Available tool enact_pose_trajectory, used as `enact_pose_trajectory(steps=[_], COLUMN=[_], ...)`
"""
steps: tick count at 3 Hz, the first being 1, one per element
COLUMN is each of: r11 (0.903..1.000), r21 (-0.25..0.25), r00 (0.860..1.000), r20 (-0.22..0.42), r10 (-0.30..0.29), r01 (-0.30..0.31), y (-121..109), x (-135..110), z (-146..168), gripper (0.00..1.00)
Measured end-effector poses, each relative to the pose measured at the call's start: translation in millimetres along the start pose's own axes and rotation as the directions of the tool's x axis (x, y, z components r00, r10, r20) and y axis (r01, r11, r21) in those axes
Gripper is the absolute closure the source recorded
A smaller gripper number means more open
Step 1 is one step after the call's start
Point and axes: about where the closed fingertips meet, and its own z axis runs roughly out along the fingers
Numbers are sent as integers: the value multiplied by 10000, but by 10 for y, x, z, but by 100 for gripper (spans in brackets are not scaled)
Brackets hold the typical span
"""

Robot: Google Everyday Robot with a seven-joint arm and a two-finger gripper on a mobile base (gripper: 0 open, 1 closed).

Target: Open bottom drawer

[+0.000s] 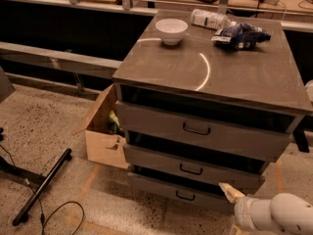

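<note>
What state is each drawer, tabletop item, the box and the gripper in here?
bottom drawer: looks shut, handle untouched.
middle drawer: looks shut.
top drawer: looks shut.
bowl: upright on the cabinet top.
bottle: lying on its side.
cardboard box: flaps open.
gripper: low at the bottom drawer's right end, away from its handle.

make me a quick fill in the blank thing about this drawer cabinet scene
1. The white bowl stands on ____ of the cabinet.
2. The cabinet has ____ grey drawers.
3. The gripper is low in the picture, by the ____ end of the bottom drawer.
4. The cardboard box stands at the cabinet's ____ side.
Missing words: top; three; right; left.
</note>
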Motion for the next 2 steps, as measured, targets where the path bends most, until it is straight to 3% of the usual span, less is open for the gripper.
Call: enact_pose_trajectory(steps=[1, 2], r11=[9996, 9979], r21=[57, 343], r00=[9994, 9985], r20=[228, 18], r10=[-271, -546], r01=[270, 545], y=[68, 112], x=[210, 414], z=[521, 995], gripper=[0, 0])
